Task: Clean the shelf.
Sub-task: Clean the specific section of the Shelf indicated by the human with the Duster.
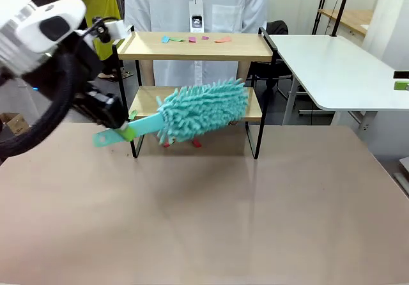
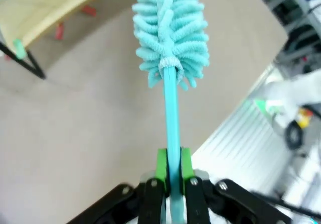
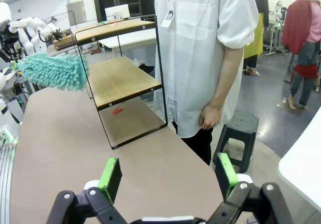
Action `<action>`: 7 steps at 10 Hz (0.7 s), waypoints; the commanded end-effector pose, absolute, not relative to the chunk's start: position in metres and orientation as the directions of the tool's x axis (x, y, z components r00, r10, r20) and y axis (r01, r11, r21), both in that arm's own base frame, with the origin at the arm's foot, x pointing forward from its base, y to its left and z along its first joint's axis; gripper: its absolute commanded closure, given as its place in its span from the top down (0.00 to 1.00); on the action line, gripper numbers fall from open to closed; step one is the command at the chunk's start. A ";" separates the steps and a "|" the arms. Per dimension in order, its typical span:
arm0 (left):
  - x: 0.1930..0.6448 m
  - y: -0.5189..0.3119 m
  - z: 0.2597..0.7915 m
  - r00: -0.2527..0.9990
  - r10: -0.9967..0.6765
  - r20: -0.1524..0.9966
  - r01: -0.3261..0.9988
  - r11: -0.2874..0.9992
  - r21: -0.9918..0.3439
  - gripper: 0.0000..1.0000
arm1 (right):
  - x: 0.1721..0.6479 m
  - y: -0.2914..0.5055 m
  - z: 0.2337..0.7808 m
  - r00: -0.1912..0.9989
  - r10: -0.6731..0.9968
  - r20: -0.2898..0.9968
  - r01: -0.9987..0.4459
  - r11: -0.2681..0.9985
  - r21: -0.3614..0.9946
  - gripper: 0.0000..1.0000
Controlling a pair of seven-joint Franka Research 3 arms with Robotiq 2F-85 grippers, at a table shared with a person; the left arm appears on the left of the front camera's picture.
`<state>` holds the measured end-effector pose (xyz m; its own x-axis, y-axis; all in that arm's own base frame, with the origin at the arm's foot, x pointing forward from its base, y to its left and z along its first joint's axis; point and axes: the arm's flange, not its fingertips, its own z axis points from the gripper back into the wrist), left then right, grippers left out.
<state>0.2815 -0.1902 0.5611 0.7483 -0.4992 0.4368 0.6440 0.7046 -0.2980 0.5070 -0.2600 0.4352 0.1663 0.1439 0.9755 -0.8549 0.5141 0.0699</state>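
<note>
The shelf (image 1: 198, 46) stands at the table's far side, and small coloured paper scraps (image 1: 192, 39) lie on its top board. Red scraps (image 1: 196, 143) lie on the table under it. My left gripper (image 1: 121, 124) is shut on the handle of a teal fluffy duster (image 1: 204, 109), whose head hangs in front of the lower board. The left wrist view shows the green pads (image 2: 161, 166) clamping the handle (image 2: 172, 118), with the duster head (image 2: 170, 28) beyond and the shelf (image 2: 45, 8) at upper left. My right gripper (image 3: 168, 176) is open and holds nothing, off to the side of the shelf (image 3: 120, 78).
A person in a white coat (image 1: 195, 4) stands right behind the shelf, a hand (image 3: 210, 116) hanging by the table edge. A white table (image 1: 332, 68) stands at the back right. A black stool (image 3: 241, 128) sits on the floor beside the person.
</note>
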 end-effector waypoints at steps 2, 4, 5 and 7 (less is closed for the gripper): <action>0.274 -0.162 0.583 0.668 -0.699 0.254 0.744 0.636 -0.205 0.13 | 0.507 -0.259 0.438 0.162 0.147 0.976 -0.856 0.513 0.065 1.00; 0.260 -0.148 0.600 0.593 -0.794 0.130 0.805 0.586 -0.091 0.13 | 0.507 -0.259 0.438 0.162 0.147 0.976 -0.856 0.513 0.065 1.00; 0.257 -0.138 0.607 0.567 -0.823 0.046 0.824 0.564 -0.057 0.13 | 0.507 -0.259 0.438 0.162 0.147 0.976 -0.856 0.513 0.065 1.00; 0.252 -0.125 0.617 0.526 -0.848 -0.067 0.849 0.528 -0.006 0.13 | 0.507 -0.259 0.438 0.162 0.147 0.976 -0.856 0.513 0.065 1.00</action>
<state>0.2468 -0.1315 0.6093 0.5675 -0.8223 -0.0414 0.8208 0.5690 -0.0510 0.5070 -0.2600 0.4352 0.1663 0.1438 0.9755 -0.8549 0.5141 0.0700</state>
